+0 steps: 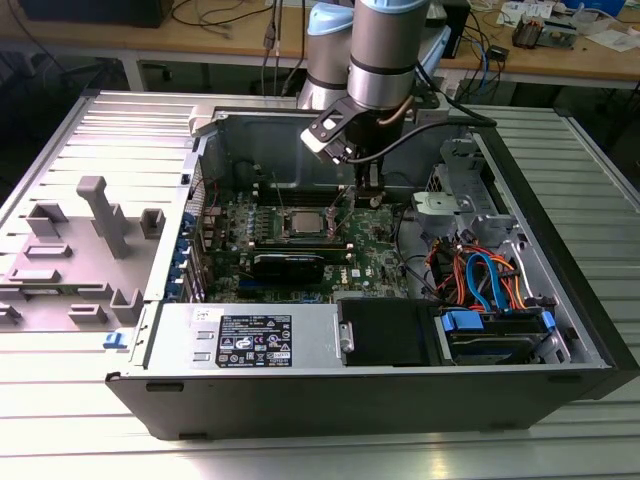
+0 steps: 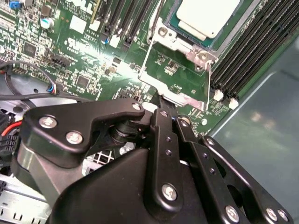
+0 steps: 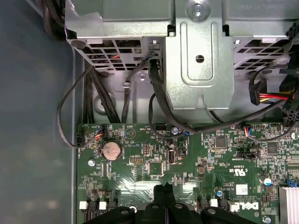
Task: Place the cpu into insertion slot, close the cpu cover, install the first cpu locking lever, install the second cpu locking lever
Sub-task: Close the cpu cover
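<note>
Ribbed aluminium makes the table [image 1: 300,450], and behind it we see a wooden bench [image 1: 560,60] strewn with cables. On the exterior view's left, a grey plastic fixture [image 1: 95,215] stands on the table. In the middle an open computer case [image 1: 330,400] lies on its side.

Inside the case lie the green circuit board [image 1: 372,250], a silver box with a label [image 1: 250,335], a black block [image 1: 385,330], and orange and blue cables [image 1: 480,275] above a drive [image 1: 495,332]. The arm reaches down into the case, with the gripper [image 1: 368,195] low over the board, just beside the socket on the exterior view's right.

The second wrist view shows us the cpu [image 2: 205,16] seated in the insertion slot [image 2: 163,32], silver top up, with long black memory slots [image 2: 252,42] alongside. The cpu cover [image 2: 187,98] is swung open off the socket, and bare board shows through its window. The gripper [image 2: 170,114] has its fingers drawn together, tips at the cover's free edge. We cannot tell whether they pinch the metal.

The first wrist view looks the other way. It shows a coin battery [image 3: 111,150], a grey metal cage [image 3: 201,56] and black cables [image 3: 154,93] looping to the board, with the gripper [image 3: 164,189] tips touching each other.
</note>
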Controlling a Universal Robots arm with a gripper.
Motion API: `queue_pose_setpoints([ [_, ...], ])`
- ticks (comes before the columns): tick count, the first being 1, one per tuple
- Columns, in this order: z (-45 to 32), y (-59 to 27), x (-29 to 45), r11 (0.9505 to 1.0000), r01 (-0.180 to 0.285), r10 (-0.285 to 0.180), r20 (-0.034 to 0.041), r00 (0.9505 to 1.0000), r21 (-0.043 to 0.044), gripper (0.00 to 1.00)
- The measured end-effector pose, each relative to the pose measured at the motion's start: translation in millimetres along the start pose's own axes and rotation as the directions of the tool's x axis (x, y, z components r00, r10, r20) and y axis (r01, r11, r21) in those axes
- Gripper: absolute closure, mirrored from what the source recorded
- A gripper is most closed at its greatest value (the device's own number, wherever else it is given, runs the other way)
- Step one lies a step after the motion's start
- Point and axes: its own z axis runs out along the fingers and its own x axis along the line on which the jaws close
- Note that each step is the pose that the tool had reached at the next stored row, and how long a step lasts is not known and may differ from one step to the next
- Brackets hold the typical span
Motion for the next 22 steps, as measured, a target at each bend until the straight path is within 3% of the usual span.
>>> queue_pose_setpoints([
  [14,0.0,-0.2,0.0,1.0000,0.000,0.000,0.0000,1.0000,0.0014,0.89],
  [17,-0.8,-0.1,0.2,0.9999,0.000,0.000,0.0000,1.0000,0.0130,0.89],
  [19,-1.9,0.2,0.2,0.9995,0.001,-0.001,0.0001,1.0000,0.0308,0.89],
  [22,-2.0,0.2,0.3,0.9991,0.028,-0.028,-0.0008,0.9996,0.0336,0.89],
])
